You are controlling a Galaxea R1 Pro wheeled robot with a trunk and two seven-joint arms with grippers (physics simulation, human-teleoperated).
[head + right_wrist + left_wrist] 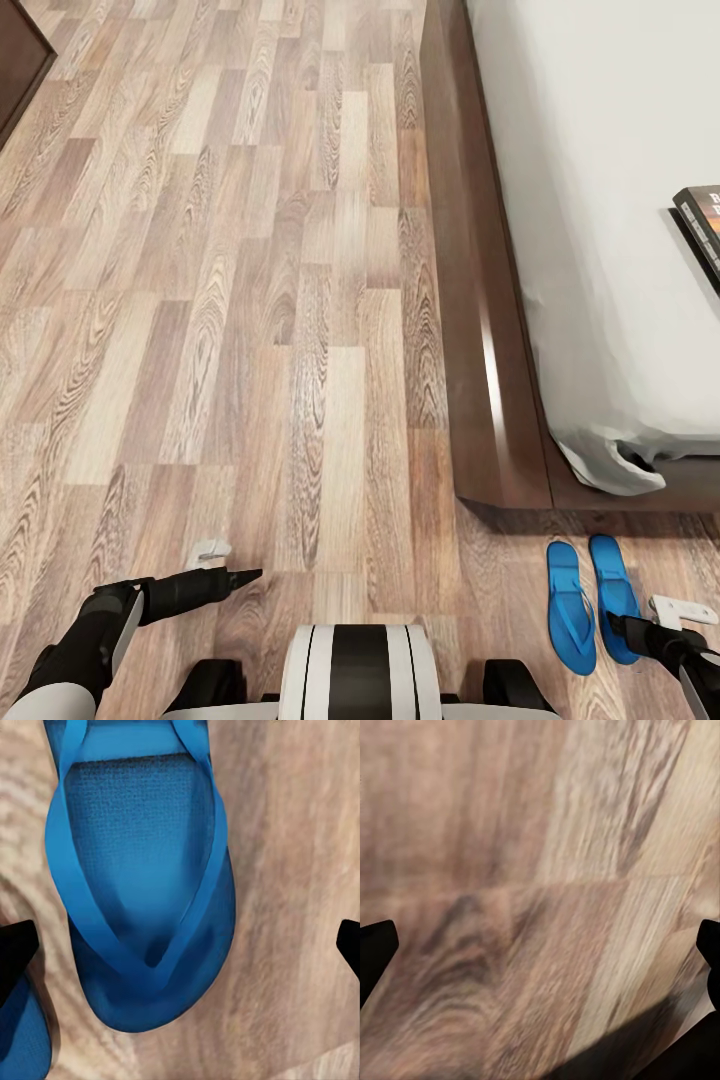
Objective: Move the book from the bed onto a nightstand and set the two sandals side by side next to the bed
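Floor (pixel 250 300): wood planks in mixed tan, beige and reddish brown, strong grain, laid lengthwise, evenly lit. Dark brown panel (pixel 20 60): at the far left corner, cut off by the edge, possibly furniture. Left wrist view: same planking close up, blurred.

Home bedroom, low bed (pixel 600 200) with grey mattress, dark wooden frame, wood-plank floor (pixel 250 300)

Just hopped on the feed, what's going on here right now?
The two sandals lie side by side on the wood floor at the corner of the bed. The right gripper hangs open over one of them, holding nothing. The left gripper is open over bare floor. The book is on the mattress, not yet moved.
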